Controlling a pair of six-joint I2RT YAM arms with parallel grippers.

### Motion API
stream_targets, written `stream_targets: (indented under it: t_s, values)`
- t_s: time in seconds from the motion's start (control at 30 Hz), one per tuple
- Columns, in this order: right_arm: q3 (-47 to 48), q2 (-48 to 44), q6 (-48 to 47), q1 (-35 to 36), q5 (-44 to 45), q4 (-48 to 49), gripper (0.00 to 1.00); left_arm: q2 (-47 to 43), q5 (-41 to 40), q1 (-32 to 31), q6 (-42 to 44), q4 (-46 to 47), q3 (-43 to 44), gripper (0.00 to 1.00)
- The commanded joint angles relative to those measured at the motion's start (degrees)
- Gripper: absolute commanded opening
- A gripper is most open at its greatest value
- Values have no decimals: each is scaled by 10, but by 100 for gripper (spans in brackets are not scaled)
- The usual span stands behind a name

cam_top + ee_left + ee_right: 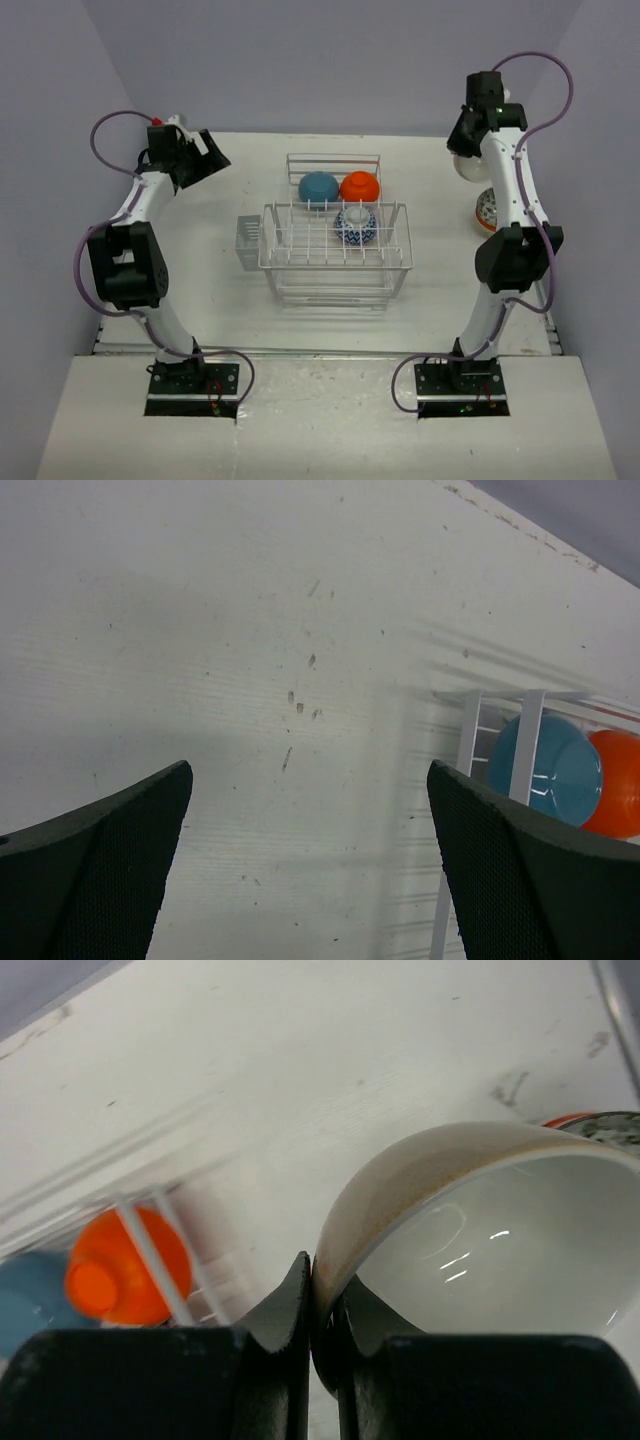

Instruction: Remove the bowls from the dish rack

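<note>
The right gripper [316,1285] is pinching the cream bowl [480,1240] by its rim; it is looking glazed, probably slippery, rigid and breakable.

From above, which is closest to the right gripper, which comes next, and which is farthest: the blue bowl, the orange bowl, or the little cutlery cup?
From the right gripper, shut on a cream bowl:
1. The orange bowl, at the back of the dish rack, right side.
2. The blue bowl, just left of the orange one.
3. The cutlery cup, on the rack's left side.
</note>
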Motion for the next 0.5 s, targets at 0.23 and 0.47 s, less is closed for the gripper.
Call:
stream_targets:
  t_s: [0.23,0.47]
  values:
    - [11,39,-29,-90,97,5,0,60,12,2,-15,64,34,99]
    - [-18,44,-20,-105,92,10,0,95,12,2,-17,73,44,99]
